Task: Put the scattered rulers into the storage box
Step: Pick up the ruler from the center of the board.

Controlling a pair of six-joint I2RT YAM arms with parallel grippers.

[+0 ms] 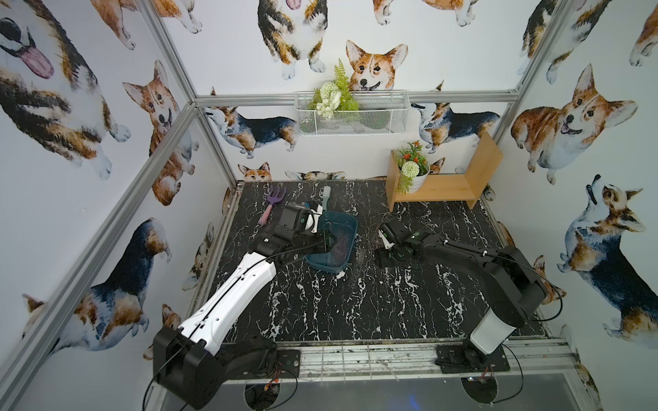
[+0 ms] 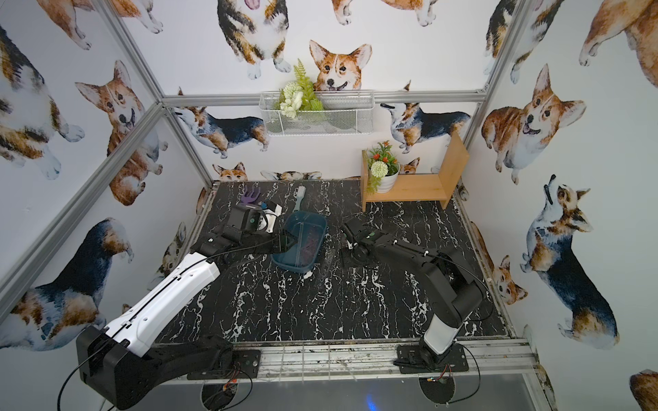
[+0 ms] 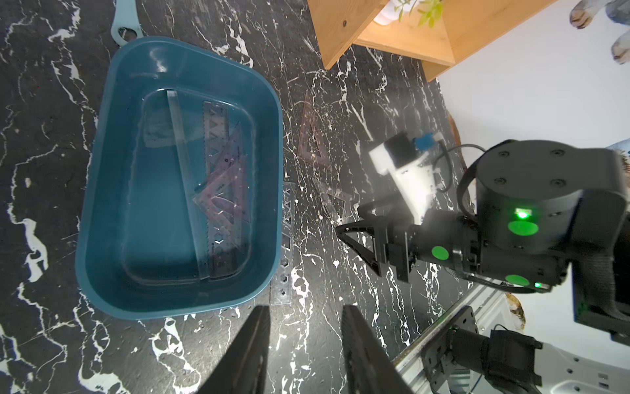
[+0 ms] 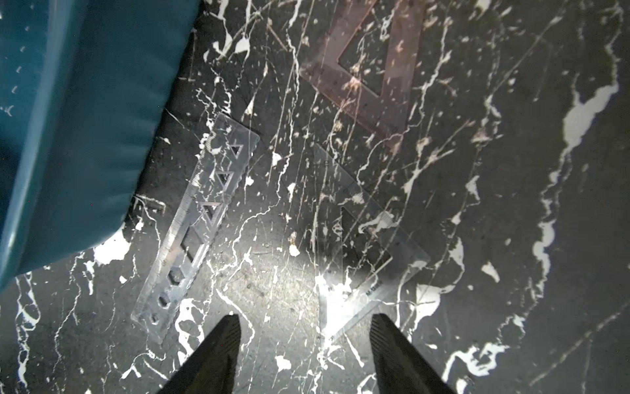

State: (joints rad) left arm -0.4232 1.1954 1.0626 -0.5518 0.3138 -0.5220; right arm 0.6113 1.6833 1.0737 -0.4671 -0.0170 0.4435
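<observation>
Rulers [image 4: 185, 221]: thin, see-thru, clear/reddish

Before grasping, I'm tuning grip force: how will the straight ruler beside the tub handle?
The straight ruler lies flat on the table, so probably hard to get under. Thin cut-out plastic: likely light, slightly flexible, perhaps slippery.

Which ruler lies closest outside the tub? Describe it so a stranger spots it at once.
Find the teal tub on the black marble table. Flat on the table just outside one long wall, running along it, lies a clear straight ruler. Beside it lie a clear triangle and a reddish triangle; it alone is a long strip with triangle and hexagon cut-outs.
</observation>
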